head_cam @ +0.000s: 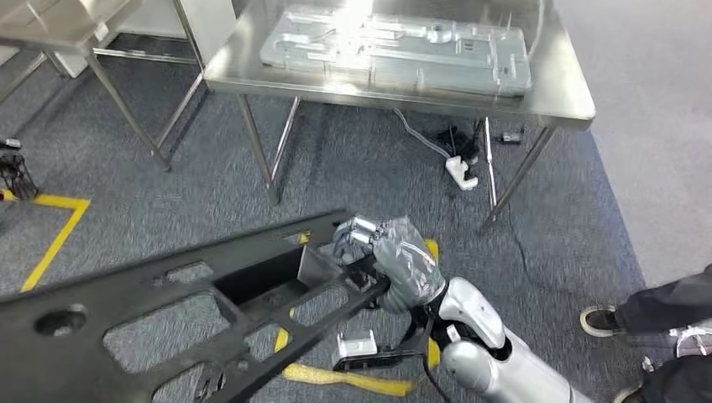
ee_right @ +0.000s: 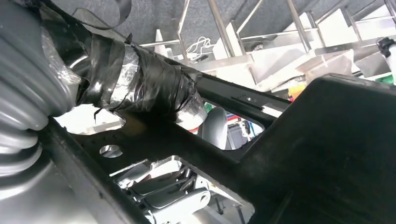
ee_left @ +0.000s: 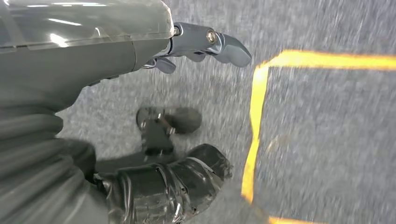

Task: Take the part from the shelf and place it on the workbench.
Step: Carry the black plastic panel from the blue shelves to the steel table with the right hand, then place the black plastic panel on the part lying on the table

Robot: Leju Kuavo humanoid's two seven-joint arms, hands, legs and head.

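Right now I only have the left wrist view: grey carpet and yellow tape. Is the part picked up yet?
Observer: Yes. The right hand grips the black frame part, held above the floor.
Operator: Where is the workbench?
Observer: Ahead in the head view, a steel workbench with a grey fixture plate lying on it.
Operator: Anything near the path?
Observer: A person's shoe shows at the right edge of the head view, and cables with a white power strip lie under the bench.
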